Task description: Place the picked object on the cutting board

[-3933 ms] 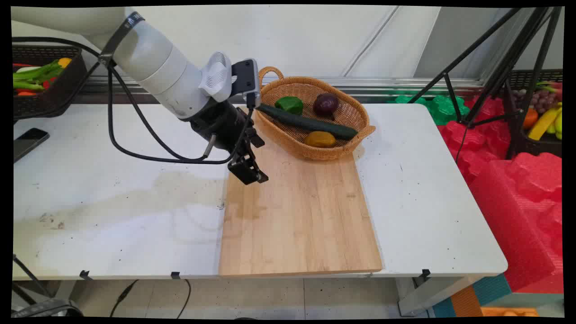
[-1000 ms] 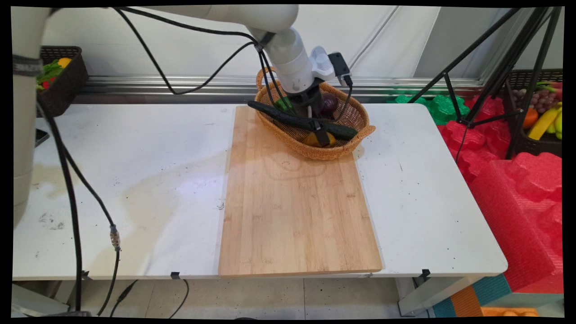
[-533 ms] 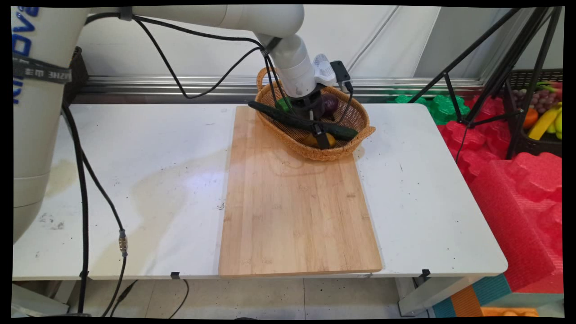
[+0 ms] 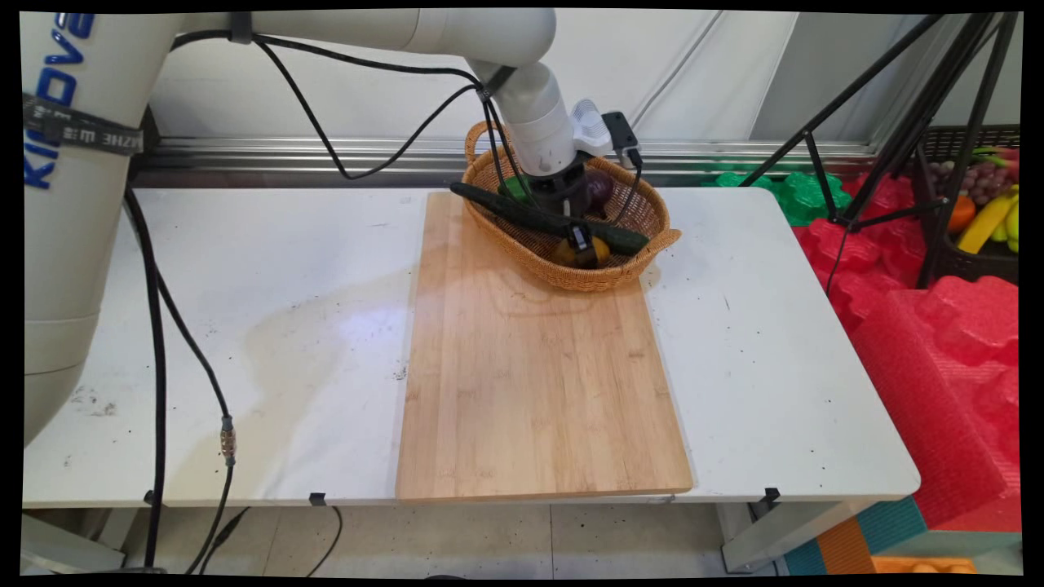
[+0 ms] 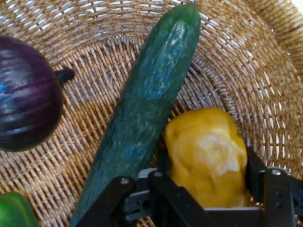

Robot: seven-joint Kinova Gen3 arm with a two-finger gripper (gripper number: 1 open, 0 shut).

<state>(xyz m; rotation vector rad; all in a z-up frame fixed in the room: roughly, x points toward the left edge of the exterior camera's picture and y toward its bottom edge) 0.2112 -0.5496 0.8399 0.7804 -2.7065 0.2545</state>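
Inside the wicker basket [image 4: 644,214] at the worktop's [image 4: 245,269] far side, a purple eggplant [image 5: 26,94] lies left, a cucumber [image 5: 147,104] runs diagonally, and the tool [image 5: 206,182] is closed on a yellow bell pepper [image 5: 206,156].

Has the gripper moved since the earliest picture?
Yes. The gripper went from the wooden board's left side into the basket, around the yellow pepper.
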